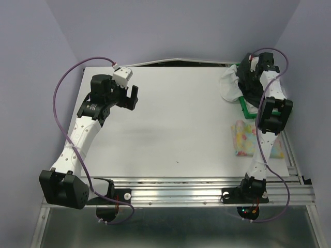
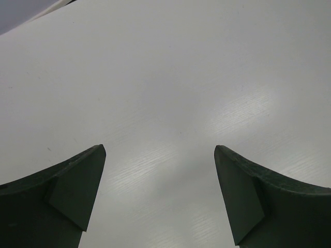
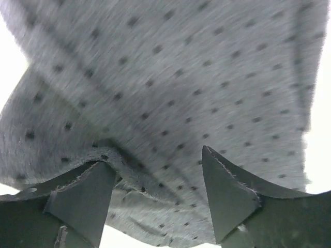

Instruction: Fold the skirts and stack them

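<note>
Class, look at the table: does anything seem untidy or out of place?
Yes. The white skirt and dark skirt are bunched in a heap at the far right corner, over the green tray, neither folded nor stacked.

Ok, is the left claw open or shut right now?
Open. In the left wrist view the left claw has its fingers standing wide apart with only bare table between them.

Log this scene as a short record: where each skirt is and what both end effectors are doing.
left end effector: open, empty, over the table
right end effector: open, at the charcoal skirt
charcoal skirt: far right corner, next to the white skirt
white skirt: far right corner, at the green tray
floral skirt: flat on the table's right side
</note>
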`<state>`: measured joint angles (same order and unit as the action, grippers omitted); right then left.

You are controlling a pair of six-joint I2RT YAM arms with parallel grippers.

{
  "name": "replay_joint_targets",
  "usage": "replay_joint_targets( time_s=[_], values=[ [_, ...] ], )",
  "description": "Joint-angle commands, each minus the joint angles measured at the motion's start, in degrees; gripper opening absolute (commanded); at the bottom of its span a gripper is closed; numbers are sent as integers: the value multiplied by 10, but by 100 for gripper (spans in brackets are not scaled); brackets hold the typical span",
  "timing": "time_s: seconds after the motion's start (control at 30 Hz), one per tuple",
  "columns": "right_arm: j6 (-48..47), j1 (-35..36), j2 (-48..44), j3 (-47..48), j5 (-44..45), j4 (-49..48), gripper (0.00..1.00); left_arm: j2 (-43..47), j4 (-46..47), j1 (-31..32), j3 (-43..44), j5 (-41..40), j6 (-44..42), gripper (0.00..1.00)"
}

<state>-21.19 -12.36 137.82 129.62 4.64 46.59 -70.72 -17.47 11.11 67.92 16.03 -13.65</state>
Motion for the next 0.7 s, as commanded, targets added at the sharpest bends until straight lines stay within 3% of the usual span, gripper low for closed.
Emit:
replay_joint_targets(
  time_s=[0.0, 0.13, 0.2, 0.23, 0.27, 0.3, 0.33, 0.53, 0.67],
  values=[
    [5, 1, -4, -2, 63, -108, 67, 25, 6, -4, -9, -1, 2, 99],
    [-3, 1, -10, -8, 75, -120, 50, 29, 6, -4, -12, -4, 3, 99],
    [-13, 1, -18, -9, 76, -121, 33, 29, 7, -4, -13, -4, 3, 99],
    [-17, 1, -25, -9, 76, -120, 19, 29, 9, -4, -12, -4, 3, 99],
    [-18, 1, -26, -8, 75, -120, 18, 29, 10, -4, -12, -4, 3, 99],
    [-18, 1, -38, -4, 75, -120, 6, 27, 10, -4, -10, -4, 3, 99],
    [-18, 1, -44, -1, 74, -121, 1, 27, 10, -4, -9, -3, 3, 99],
    [22, 1, -118, 41, 49, -99, 1, 27, 17, -4, -8, -3, 4, 99],
    [100, 1, -186, 66, 2, -91, 0, 23, 24, -4, -8, -13, 12, 99]
  ],
)
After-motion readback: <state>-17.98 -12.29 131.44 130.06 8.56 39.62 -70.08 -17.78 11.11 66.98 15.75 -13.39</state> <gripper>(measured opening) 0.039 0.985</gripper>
